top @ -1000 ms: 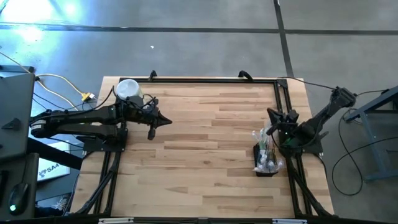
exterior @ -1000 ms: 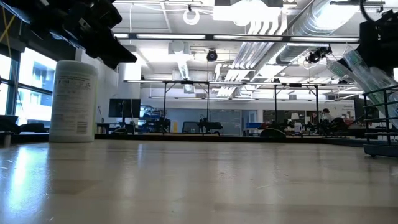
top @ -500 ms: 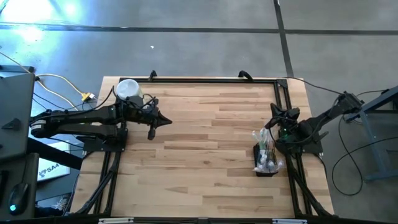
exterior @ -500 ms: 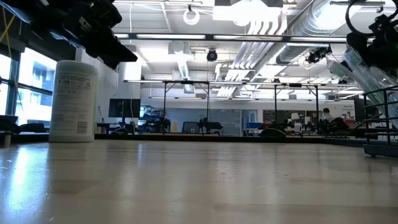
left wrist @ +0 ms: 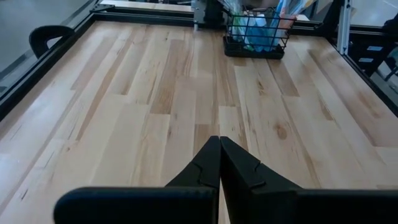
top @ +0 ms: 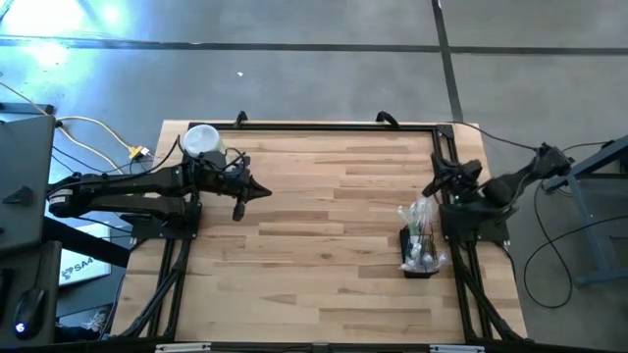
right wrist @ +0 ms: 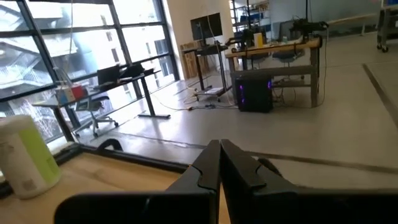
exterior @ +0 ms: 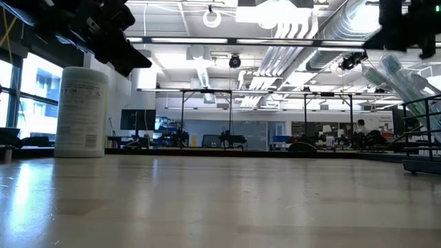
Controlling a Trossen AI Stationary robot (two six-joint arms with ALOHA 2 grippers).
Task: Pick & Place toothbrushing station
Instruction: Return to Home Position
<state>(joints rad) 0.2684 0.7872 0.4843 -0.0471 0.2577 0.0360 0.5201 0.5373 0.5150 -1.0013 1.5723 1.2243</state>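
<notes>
The black wire-mesh holder stands on its base near the table's right edge, with clear-wrapped toothbrushes sticking up out of it. It also shows far off in the left wrist view, with teal things inside. My right gripper is shut and empty, just beyond the holder's far side, raised above the table. My left gripper is shut and empty over the table's left part, pointing toward the holder.
A white cylindrical canister stands at the far left corner, beside my left arm; it also shows in the low view. A black frame rail runs round the table's edges. Bare wood lies between the two arms.
My right arm has folded back toward the table's right edge, and its wrist has risen and tipped toward level above the holder. The holder and toothbrushes have stayed in place.
</notes>
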